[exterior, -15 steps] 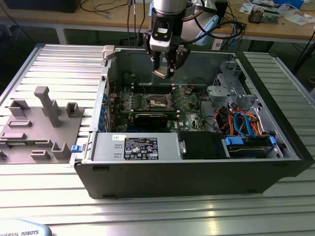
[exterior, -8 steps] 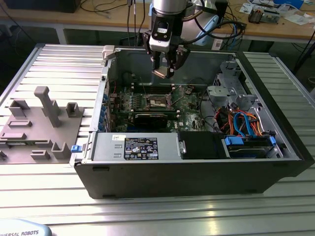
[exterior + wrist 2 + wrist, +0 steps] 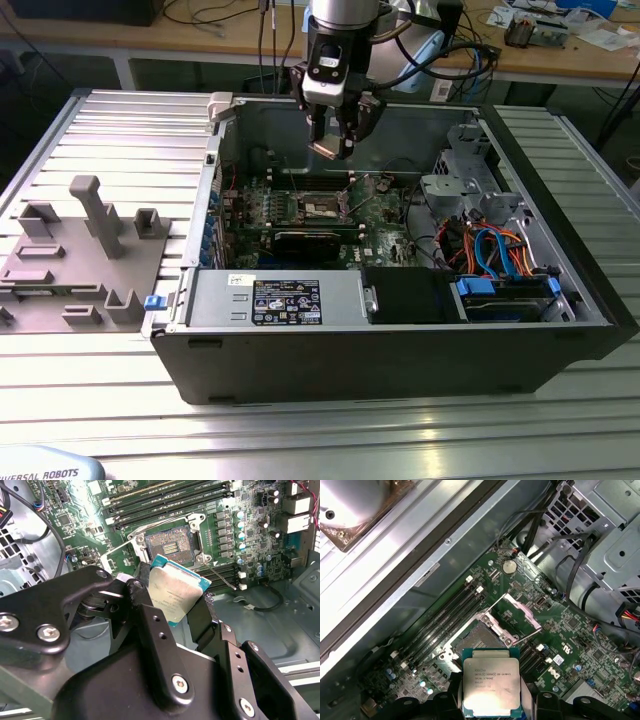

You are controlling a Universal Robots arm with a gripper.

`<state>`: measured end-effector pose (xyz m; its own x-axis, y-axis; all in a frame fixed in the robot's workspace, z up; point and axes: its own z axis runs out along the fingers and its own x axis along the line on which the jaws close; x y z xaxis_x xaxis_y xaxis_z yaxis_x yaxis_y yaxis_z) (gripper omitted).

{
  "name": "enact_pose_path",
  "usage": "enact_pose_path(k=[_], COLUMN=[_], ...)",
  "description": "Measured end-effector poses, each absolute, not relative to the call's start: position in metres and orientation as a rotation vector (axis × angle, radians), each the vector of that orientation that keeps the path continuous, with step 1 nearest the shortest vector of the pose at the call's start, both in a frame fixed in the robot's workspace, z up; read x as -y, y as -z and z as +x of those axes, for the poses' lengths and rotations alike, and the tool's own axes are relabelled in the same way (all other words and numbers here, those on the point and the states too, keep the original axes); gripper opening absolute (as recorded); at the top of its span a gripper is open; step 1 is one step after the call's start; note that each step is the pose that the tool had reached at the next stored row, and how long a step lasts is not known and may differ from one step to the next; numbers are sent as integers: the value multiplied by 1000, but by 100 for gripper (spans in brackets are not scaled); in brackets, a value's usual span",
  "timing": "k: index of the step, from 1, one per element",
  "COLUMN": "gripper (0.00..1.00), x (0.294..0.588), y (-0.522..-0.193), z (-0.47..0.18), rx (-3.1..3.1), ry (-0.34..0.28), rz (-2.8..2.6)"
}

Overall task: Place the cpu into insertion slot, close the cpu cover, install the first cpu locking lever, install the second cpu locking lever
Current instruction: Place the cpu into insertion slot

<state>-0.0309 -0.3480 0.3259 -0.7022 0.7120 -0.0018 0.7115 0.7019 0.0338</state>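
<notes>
your black gripper [image 3: 335, 145] has jaws clamped on the silvery-grey square cpu [image 3: 491, 687], held above the dark square insertion slot [image 3: 480, 642].

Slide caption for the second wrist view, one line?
Gripper holding the cpu above the empty insertion slot on the green motherboard, not yet seated.

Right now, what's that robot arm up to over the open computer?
The arm's gripper holds the cpu by its edges, above the open computer case. The insertion slot on the green board below is empty, and the cpu cover is swung open. The cpu is not yet placed.
</notes>
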Motion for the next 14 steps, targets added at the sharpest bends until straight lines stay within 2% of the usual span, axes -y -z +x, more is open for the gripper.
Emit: enact_pose_path(k=[14], gripper=[54], x=[348], y=[-326], z=[-31], rx=[-2874], ry=[-48], rz=[1230])
